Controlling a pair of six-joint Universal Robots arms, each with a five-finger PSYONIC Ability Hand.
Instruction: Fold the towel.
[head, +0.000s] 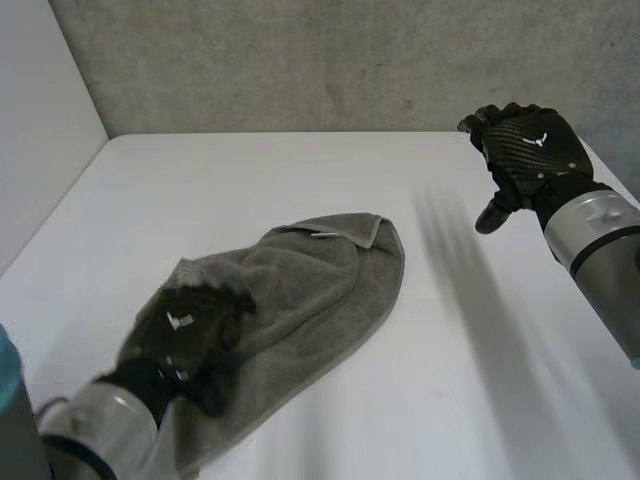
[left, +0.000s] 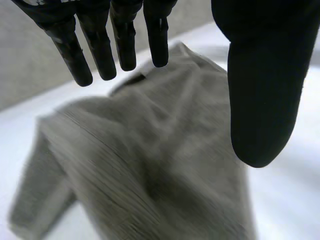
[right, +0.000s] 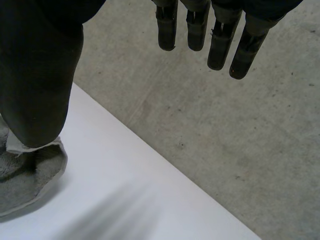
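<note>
- The grey towel (head: 320, 280) lies in a soft, bunched-up heap on the white table (head: 500, 380), a bit to the robot's left of the middle.
- The towel is not flat. It has folds and bumps, and its far end is rounded.
- A small white tag (head: 323, 236) shows near the far end of the towel.
- The left hand (head: 185, 330) is over the near end of the towel, the end close to the robot.
- In the left wrist view, the fingers (left: 100, 50) are straight and spread and the thumb (left: 265, 85) stands apart from them. The hand is open and holds nothing. The towel (left: 165, 165) is under its palm.
- I cannot tell if the left hand touches the towel.
- The right hand (head: 525, 145) is up in the air over the far right part of the table, well apart from the towel.
- In the right wrist view, its fingers (right: 220, 45) are straight and its thumb (right: 37, 75) stands apart. This hand is open too, with nothing in it.
- One end of the towel (right: 25, 175) peeks out beside that thumb.
- A grey floor shows beyond the table.
</note>
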